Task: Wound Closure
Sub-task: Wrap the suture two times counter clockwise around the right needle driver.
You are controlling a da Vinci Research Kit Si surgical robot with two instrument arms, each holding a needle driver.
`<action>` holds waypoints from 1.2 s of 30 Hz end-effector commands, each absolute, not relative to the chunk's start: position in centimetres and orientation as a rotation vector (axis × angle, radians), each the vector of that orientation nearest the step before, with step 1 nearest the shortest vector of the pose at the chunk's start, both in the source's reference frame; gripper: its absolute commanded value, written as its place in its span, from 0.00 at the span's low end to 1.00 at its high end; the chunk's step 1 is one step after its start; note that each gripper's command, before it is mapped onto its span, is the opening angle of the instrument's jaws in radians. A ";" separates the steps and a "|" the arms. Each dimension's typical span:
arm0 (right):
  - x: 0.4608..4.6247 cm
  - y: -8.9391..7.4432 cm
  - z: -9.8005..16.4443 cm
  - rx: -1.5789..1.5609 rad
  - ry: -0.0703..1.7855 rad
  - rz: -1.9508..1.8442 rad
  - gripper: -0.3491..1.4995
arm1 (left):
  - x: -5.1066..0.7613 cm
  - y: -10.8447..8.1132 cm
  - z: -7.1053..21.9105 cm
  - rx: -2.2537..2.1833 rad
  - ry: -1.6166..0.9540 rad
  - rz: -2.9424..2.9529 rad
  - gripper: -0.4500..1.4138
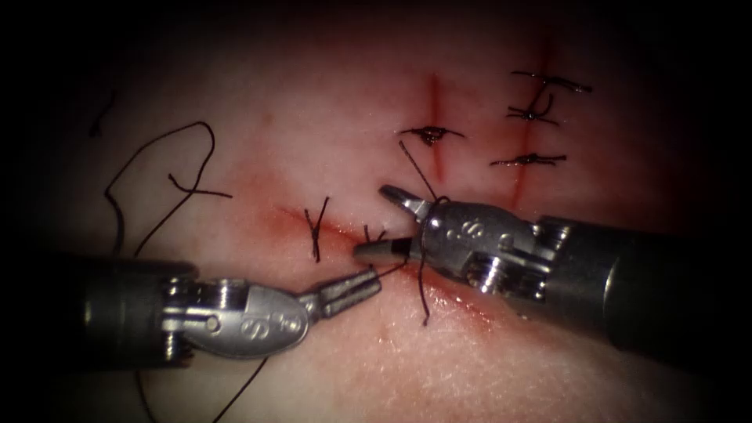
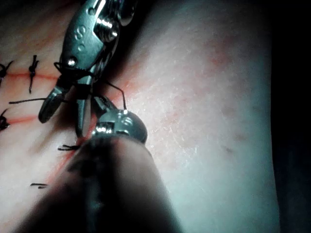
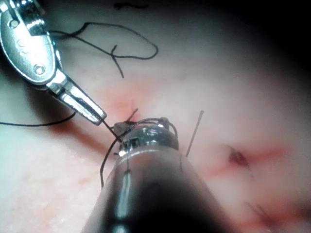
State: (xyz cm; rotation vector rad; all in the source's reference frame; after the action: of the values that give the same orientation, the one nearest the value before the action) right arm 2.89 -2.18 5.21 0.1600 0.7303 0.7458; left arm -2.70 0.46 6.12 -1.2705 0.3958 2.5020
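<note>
the left hand (image 1: pixel 362 287) is pinched together on the thread (image 1: pixel 389 269) just beside the cut (image 1: pixel 345 232) in the tissue (image 1: pixel 313 102). the right hand (image 1: pixel 389 221) stands apart, holding nothing, with thread looped round its jaws. i cannot tell where the needle is. knotted stitches (image 1: pixel 430 134) lie near the tissue's far right edge.

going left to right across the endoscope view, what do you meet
loose thread loop → left tool, shut on thread → short knotted stitch → right tool, jaws open, thread wrapped around it → three knotted stitches on the far right cut
</note>
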 end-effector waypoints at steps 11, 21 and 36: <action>2.94 -2.5 5.4 0.513 0.819 0.517 0.39 | -2.61 0.8 6.1 -1.203 0.411 2.567 0.00; 2.84 -2.5 5.4 0.661 1.168 0.460 0.63 | -2.70 1.2 6.5 -1.218 0.338 2.603 0.00; 2.62 -2.1 5.2 0.588 1.670 0.755 0.50 | -2.80 0.9 7.1 -1.262 0.252 2.624 0.00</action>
State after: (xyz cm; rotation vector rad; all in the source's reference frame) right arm 2.51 -2.12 5.14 0.5866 1.6805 0.7667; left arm -2.75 0.91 7.07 -1.2697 0.2488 2.6239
